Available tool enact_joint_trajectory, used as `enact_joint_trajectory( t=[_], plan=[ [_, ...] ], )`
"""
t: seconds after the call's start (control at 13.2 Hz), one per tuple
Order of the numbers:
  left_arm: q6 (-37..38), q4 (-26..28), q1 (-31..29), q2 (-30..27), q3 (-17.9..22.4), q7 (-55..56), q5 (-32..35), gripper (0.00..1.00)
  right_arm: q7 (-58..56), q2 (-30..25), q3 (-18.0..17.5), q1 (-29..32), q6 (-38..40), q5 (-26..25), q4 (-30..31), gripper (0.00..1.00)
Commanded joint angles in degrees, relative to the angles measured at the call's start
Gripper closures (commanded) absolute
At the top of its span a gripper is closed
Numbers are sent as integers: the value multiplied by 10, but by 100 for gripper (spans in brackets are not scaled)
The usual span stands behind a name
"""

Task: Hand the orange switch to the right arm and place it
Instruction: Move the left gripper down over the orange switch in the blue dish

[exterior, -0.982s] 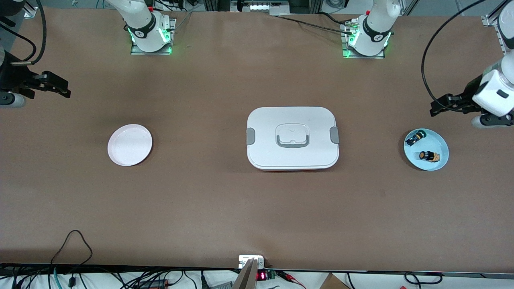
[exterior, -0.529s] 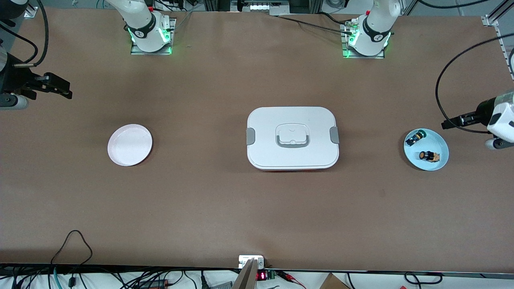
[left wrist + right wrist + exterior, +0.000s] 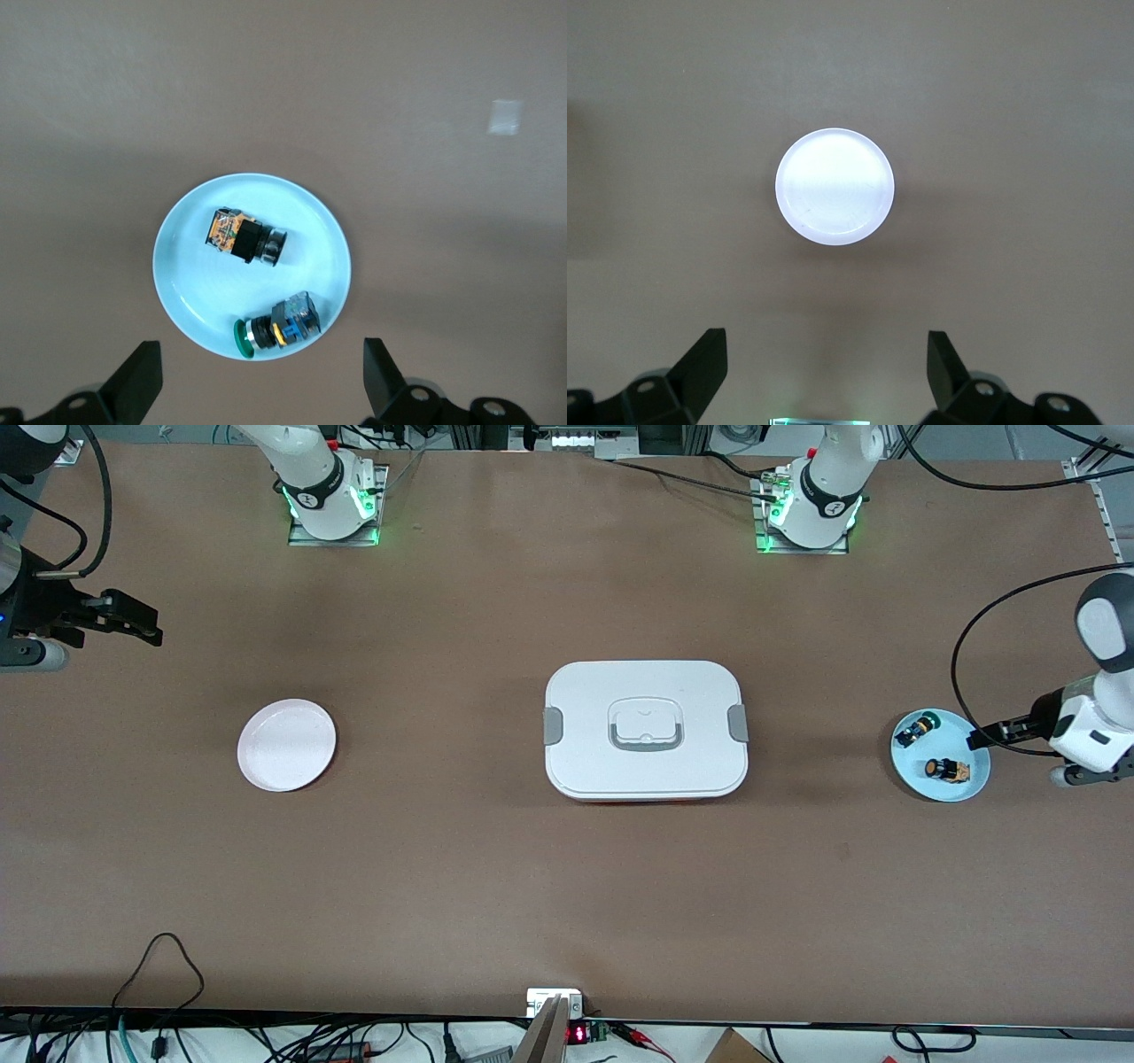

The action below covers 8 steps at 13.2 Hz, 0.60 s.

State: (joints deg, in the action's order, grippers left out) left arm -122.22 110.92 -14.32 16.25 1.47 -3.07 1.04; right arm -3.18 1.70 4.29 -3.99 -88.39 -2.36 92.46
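The orange switch lies on its side in a light blue plate toward the left arm's end of the table. A green-capped switch lies beside it in the same plate, farther from the front camera. My left gripper hangs open and holds nothing, over the plate's edge. My right gripper is open too, up in the air near a white plate toward the right arm's end.
A white lidded box with grey side clips sits in the middle of the table. Cables trail along the table edge nearest the front camera. The left arm's black cable loops above the blue plate.
My left arm has swung from farther back down to the blue plate's edge. My right gripper has shifted only slightly. Both switches have stayed where they were.
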Motion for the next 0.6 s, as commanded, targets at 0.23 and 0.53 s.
enact_joint_trajectory(
  t=[0.23, 0.53],
  plan=[
    [-150, 39, -45, 55, -11, -84, -1, 0, 2, 9, -3, -8, 12, 9, -15, 0],
    [-229, 79, -43, 61, -21, -151, -1, 0, 1, 9, -3, -9, 12, 8, -15, 0]
  ],
)
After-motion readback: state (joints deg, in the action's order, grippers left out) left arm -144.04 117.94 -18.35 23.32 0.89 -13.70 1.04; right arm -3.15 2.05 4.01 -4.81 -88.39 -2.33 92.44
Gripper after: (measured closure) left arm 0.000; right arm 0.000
